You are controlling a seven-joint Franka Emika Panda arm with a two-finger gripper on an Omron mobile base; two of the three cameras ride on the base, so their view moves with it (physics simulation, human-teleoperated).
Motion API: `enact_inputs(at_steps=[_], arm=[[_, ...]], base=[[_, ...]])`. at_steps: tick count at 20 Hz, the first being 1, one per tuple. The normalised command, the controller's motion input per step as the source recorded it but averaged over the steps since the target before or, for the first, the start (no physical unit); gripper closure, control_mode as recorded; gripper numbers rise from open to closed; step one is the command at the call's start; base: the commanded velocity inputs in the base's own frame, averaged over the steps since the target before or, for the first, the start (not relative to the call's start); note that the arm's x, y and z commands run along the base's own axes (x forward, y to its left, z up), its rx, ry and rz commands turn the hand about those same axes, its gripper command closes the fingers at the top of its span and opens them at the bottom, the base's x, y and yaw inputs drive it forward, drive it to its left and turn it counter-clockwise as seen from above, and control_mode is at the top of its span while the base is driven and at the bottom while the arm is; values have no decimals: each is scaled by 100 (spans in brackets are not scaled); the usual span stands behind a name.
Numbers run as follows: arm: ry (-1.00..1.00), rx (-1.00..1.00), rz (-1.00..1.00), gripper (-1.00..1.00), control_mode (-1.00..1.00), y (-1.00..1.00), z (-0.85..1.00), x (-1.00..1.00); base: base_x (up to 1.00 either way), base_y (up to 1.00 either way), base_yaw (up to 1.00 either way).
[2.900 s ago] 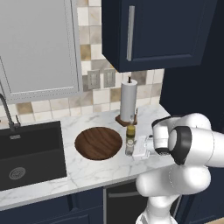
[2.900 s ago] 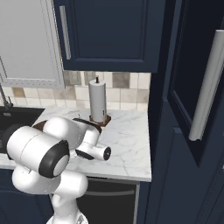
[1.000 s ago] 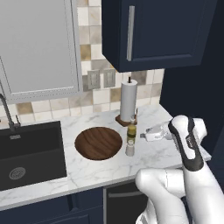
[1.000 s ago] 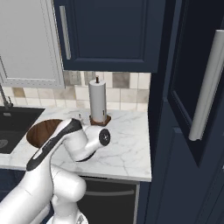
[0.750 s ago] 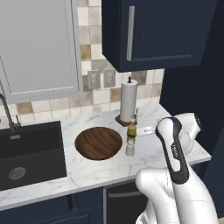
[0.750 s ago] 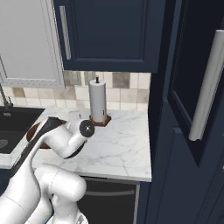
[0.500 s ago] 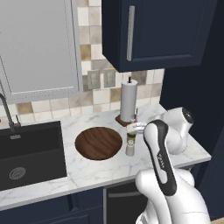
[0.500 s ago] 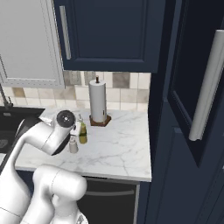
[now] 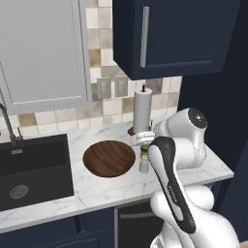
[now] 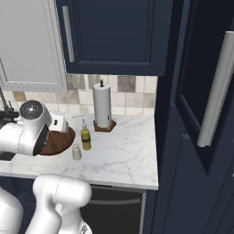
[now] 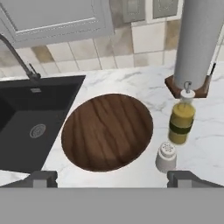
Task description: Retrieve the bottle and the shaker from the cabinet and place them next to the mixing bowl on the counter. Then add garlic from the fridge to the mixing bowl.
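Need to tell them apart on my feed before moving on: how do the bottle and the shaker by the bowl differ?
The bottle is olive-yellow with a dark band; the shaker is pale grey-white. The bottle is taller and ends in a thin pour spout; the shaker is squat with a rounded, holed cap. The bottle stands nearer the paper-towel roll, the shaker nearer the counter's front edge. Both stand upright beside the mixing bowl.

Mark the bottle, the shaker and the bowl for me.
bottle [image 11: 181,124]: hand view, on the yellow body above the dark band.
shaker [image 11: 166,158]: hand view, on the pale body below the cap.
bowl [image 11: 107,131]: hand view, on the middle of the wooden inside.
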Motion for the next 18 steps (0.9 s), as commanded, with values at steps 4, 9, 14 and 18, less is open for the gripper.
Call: enact_inputs(at_steps=[4, 9, 14, 18], arm=[[-29, -15, 0, -100, -100, 47, 58, -98], [-23, -12, 0, -100, -100, 30, 55, -85], [-11, -1, -2, -100, -100, 1, 23, -58], [-12, 1, -8, -100, -100, -6, 46, -33]], base=[[0, 0, 0], [0, 0, 0], [0, 0, 0], [0, 0, 0]])
